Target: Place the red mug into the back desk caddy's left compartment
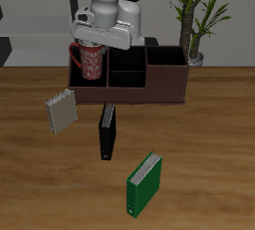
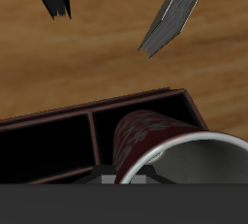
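My gripper (image 1: 93, 45) is shut on the rim of the red mug (image 1: 92, 62), which has a pale speckled pattern. It holds the mug upright over the left compartment (image 1: 88, 75) at the end of the long dark brown desk caddy (image 1: 149, 83). The mug's lower part is level with the caddy's top edge; I cannot tell whether it touches the floor of the bay. In the wrist view the mug (image 2: 145, 141) shows close up with its grey rim, and the black-lined bays of the caddy (image 2: 58, 141) lie beside it. My fingertips show at the bottom edge there, at the mug's rim.
A grey book (image 1: 60, 112), a black book (image 1: 108, 131) and a green book (image 1: 144, 181) stand on the wooden table in front of the caddy. A potted plant (image 1: 195, 20) stands behind the caddy's other end.
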Tool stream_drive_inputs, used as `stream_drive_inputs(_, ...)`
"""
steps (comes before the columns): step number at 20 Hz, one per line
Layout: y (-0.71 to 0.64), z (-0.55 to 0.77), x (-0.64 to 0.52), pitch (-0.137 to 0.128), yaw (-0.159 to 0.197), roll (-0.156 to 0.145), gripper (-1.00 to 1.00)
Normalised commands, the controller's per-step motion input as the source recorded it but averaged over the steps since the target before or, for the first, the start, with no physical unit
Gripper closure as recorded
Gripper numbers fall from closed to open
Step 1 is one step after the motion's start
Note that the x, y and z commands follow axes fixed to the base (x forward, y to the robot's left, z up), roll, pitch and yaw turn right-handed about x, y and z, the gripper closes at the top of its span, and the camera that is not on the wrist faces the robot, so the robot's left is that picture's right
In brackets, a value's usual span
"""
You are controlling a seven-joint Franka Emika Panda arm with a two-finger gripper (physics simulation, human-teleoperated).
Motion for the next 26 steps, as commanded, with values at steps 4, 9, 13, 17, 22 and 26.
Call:
stream_drive_inputs(4,-0.01,-0.08,0.03,0.018,-0.020,-0.007,1.00)
stream_drive_inputs(9,0.03,-0.08,0.03,0.022,-0.001,0.013,1.00)
stream_drive_inputs(13,0.03,-0.09,0.04,0.048,-0.020,0.010,1.00)
stream_drive_inputs(17,0.00,-0.07,0.08,0.077,-0.043,0.025,-1.00)
stream_drive_inputs(22,-0.06,0.03,0.07,0.009,0.001,-0.004,-1.00)
stream_drive_inputs(26,-0.04,-0.01,0.04,0.007,0.001,0.003,-1.00)
